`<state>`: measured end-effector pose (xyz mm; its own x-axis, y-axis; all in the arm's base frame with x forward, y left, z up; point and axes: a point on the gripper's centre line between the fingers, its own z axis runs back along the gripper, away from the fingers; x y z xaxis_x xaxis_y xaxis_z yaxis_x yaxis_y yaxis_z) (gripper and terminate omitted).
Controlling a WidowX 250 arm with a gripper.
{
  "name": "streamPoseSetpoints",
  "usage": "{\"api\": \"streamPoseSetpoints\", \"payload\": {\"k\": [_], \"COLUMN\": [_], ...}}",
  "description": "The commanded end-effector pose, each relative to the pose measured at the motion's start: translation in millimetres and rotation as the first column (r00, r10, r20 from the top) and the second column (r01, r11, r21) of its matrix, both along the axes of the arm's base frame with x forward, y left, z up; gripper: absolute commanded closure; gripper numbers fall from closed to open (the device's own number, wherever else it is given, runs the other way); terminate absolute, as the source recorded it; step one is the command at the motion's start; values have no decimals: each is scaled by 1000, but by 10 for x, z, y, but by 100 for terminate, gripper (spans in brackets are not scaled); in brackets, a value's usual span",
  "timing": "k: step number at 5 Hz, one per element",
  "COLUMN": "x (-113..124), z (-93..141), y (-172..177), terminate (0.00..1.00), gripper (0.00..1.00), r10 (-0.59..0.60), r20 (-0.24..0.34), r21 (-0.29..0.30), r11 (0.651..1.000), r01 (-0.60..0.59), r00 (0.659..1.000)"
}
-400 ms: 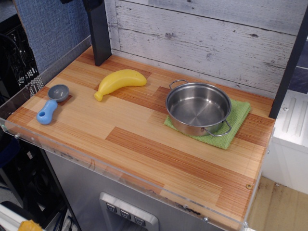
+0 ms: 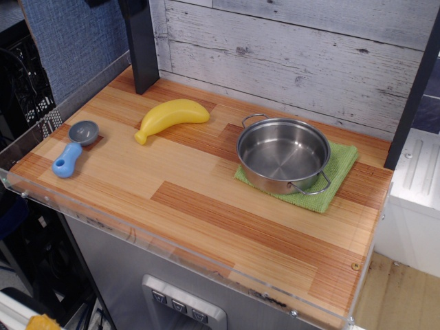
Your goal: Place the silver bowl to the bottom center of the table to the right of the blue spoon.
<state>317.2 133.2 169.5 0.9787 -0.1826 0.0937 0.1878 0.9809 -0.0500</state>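
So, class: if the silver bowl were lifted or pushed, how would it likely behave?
The silver bowl looks like rigid polished steel, so probably stiff and slippery to grip. Its flat bottom and wide, low shape suggest it would slide rather than tip. It sits on the green cloth, which may drag or bunch up if the bowl is pushed.

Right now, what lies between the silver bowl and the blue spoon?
Mostly bare table; the banana sits just behind the line from silver bowl to blue spoon, in the only view.
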Motion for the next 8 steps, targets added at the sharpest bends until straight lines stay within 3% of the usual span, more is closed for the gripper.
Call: {"api": "streamPoseSetpoints", "payload": {"k": [1, 3, 4, 7, 8], "x": [48, -69, -62, 465, 593], "z": [51, -86, -301, -662, -756], "y": [-495, -1123, -1357, -2119, -2274], "terminate": [0, 0, 0, 0, 0], "gripper": [0, 0, 0, 0, 0], "r10": [-73, -106, -87, -81, -79], "r20": [89, 142, 129, 159, 154], "r21": [-8, 5, 33, 53, 19], "r11": [997, 994, 996, 996, 997], "r01": [74, 107, 84, 74, 77], "r00": [993, 984, 988, 984, 985]}}
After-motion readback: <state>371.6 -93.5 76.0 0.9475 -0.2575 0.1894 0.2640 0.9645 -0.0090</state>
